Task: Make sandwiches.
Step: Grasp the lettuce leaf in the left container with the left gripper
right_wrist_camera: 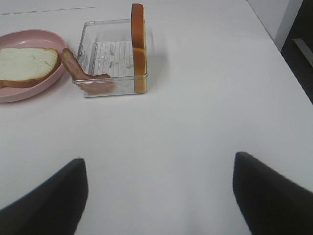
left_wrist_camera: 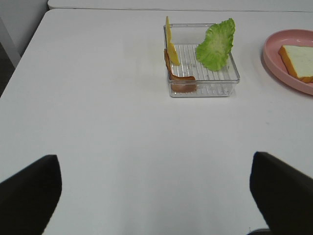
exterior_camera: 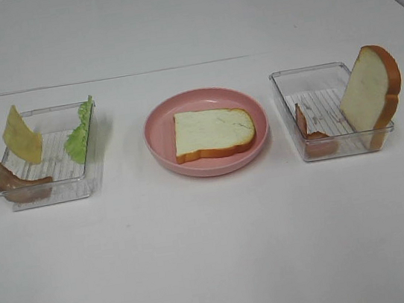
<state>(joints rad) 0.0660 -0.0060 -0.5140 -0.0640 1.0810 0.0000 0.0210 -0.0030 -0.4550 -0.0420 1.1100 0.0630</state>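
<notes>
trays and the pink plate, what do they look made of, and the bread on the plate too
Left tray and right tray: probably hard clear plastic, glossy; ribbed floors show through the walls.
Pink plate: likely plastic or melamine, smooth, soft sheen.
Bread slice on the plate: seemingly toy foam or rubber, matte, with an even, painted-looking crust.

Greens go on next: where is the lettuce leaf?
In the exterior high view, the lettuce leaf leans on the right wall of the left tray, across from the cheese slice.
</notes>
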